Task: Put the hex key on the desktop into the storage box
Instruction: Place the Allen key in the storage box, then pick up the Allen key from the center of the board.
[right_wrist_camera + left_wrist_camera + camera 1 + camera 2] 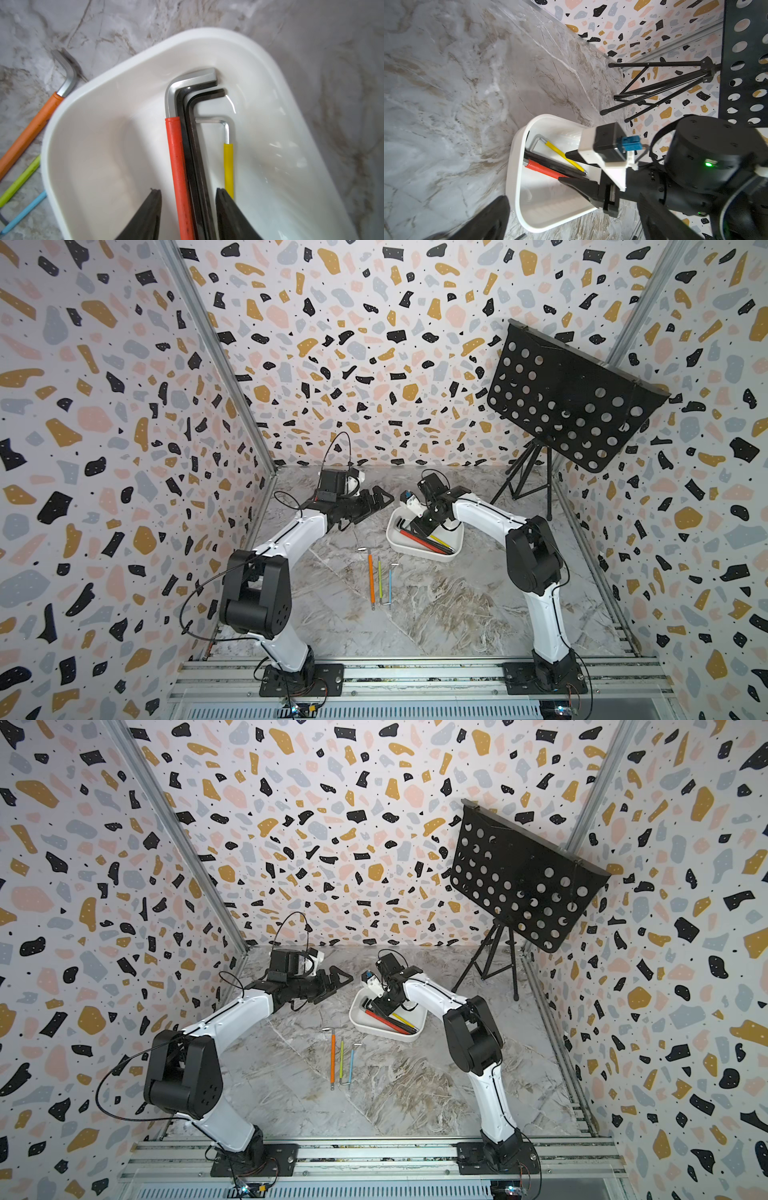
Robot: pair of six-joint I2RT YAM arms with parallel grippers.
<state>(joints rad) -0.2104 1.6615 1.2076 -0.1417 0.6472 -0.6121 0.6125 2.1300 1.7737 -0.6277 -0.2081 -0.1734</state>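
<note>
Right now my right gripper (188,189) sits low inside the shallow glossy white plastic storage box (93,145). Its jaws stand apart and grip nothing. They straddle the long shafts of a red-sleeved steel hex key (178,166) and two plain black hex keys (194,145), with a gap showing on either side. These three lie side by side on the box floor, bent ends together. A thinner yellow-sleeved hex key (228,166) lies just beside them.

In a top view, three more keys lie flat on the grey-and-white marble-patterned desktop (457,614), at about 7 o'clock from the box. They are an orange-sleeved hex key (371,578), a green-sleeved hex key (379,580) and a blue-sleeved hex key (390,583), roughly parallel and close together. The orange one's bent end lies near the box wall.

My left gripper (384,497) hangs above the desktop at about 10 o'clock from the box. Its jaws are parted.

A black perforated metal music stand (573,398) on a tripod stands at about 2 o'clock.
</note>
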